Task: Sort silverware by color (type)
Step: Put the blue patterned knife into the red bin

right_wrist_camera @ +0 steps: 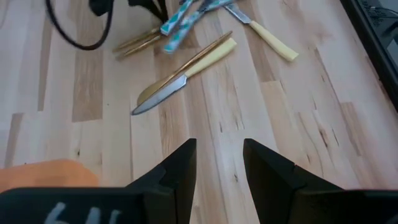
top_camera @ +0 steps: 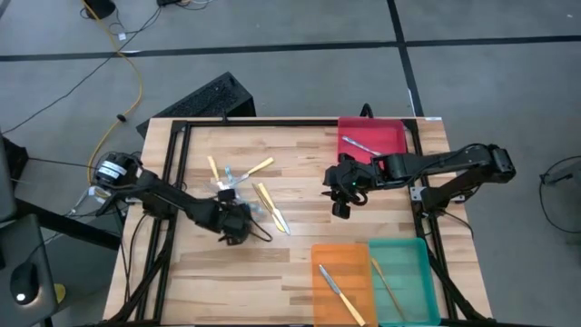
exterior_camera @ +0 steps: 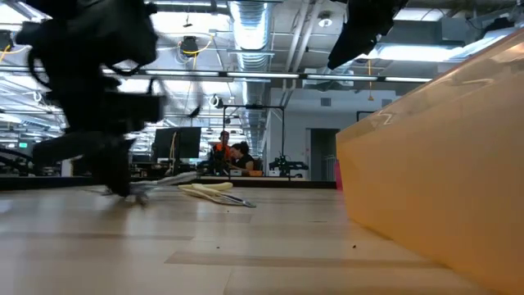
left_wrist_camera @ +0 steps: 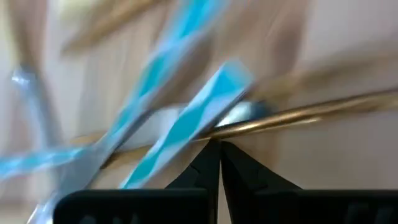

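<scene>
Over on the left, the left gripper [top_camera: 234, 229] is down at the near edge of the silverware [top_camera: 245, 191] pile in the middle of the table [top_camera: 300, 263], fingers [left_wrist_camera: 214, 168] clenched tight together with nothing visibly between them, the tips right against a gold-coloured utensil [left_wrist_camera: 311, 115] and the light-blue handles. It looks like the picking step, so the next move calls for opening up and straddling a single piece. To the right, the right gripper [top_camera: 343, 198] hovers over bare wood with fingers [right_wrist_camera: 180, 165] released and empty, just beside the red tray [top_camera: 392, 136].
</scene>
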Controlling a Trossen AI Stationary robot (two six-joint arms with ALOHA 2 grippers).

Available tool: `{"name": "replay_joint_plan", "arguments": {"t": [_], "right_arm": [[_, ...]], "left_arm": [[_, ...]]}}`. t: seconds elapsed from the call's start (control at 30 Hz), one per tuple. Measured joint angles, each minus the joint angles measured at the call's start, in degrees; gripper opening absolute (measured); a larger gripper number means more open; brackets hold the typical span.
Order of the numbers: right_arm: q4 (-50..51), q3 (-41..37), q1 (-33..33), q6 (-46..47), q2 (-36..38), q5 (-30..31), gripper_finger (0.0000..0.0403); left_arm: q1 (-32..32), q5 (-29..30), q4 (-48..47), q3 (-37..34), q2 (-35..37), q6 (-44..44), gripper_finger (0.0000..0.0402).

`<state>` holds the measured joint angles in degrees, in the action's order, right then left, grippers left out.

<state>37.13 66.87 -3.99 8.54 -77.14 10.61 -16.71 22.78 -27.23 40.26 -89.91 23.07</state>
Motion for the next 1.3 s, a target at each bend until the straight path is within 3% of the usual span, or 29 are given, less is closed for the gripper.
{"name": "replay_joint_plan", "arguments": {"t": [0.23, 0.5, 0.73, 0.97, 1.07, 1.3], "right_arm": [[0.1, 0.0, 0.0, -0.9, 0.0, 0.0, 0.0155], [0.1, 0.0, 0.0, -1.0, 0.0, 0.0, 0.0155], [0.3, 0.0, -0.1, 0.5, 0.0, -0.2, 0.0155], [0.4, 0.0, -0.2, 0.5, 0.0, -0.3, 0.0155], [0.3, 0.0, -0.1, 0.5, 0.0, -0.3, 0.0155], [0.3, 0.0, -0.1, 0.5, 0.0, -0.3, 0.0155]], "left_arm": [[1.1, -5.8, 10.4, 4.9, 0.1, -8.4, 0.0000], [3.0, 0.5, 0.3, 13.4, 2.7, -12.2, 0.0000], [10.3, -0.7, -4.4, 10.1, 11.9, -12.9, 0.0040], [17.1, -12.6, -6.9, 3.6, 20.9, -18.5, 0.0115], [18.8, -16.2, -7.8, 1.1, 21.5, -23.2, 0.0137], [19.0, -16.5, -5.3, -2.2, 18.0, -28.6, 0.0151]]}}
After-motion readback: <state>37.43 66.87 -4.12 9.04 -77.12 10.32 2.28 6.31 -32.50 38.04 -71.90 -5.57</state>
